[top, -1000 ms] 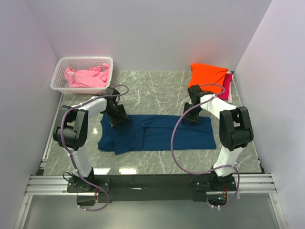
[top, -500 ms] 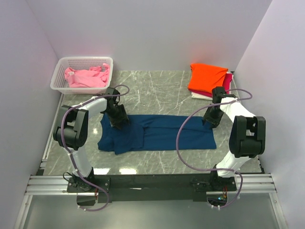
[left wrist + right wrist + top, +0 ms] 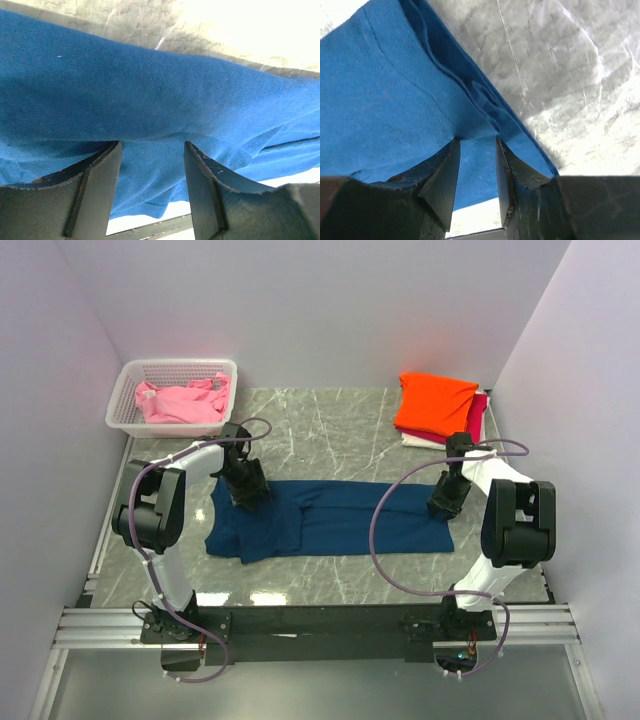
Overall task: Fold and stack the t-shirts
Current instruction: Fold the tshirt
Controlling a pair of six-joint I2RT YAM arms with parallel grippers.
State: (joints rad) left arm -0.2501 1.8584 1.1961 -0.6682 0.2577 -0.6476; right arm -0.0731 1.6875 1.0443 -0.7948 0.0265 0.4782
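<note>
Top external view, contents of the marble table [image 3: 330, 430]:

1. Navy t-shirt [image 3: 340, 520]: lies flat across the middle of the table as a long band running left to right. Its left part is folded over itself and reaches nearer than the rest.
2. Left gripper [image 3: 245, 490]: set down on the far left part of the navy t-shirt. In the left wrist view both fingers [image 3: 95, 190] stand well apart with their tips on the blue cloth. Cloth fills the gap between them and rises in a soft ridge just beyond. The jaws are apart and not clamped.
3. Right gripper [image 3: 443, 506]: set at the middle of the right edge of the navy t-shirt. In the right wrist view the fingers [image 3: 440, 185] stand closer together than the left pair, yet a gap remains. The tips touch the cloth just beside its layered edge, and bare marble lies to the right of that edge.
4. Orange t-shirt [image 3: 435, 400]: folded, at the far right, on top of a magenta t-shirt [image 3: 478, 415] and a white t-shirt [image 3: 425, 440].
5. White basket [image 3: 180, 364]: at the far left corner, holding a crumpled pink t-shirt [image 3: 180, 402].
</note>
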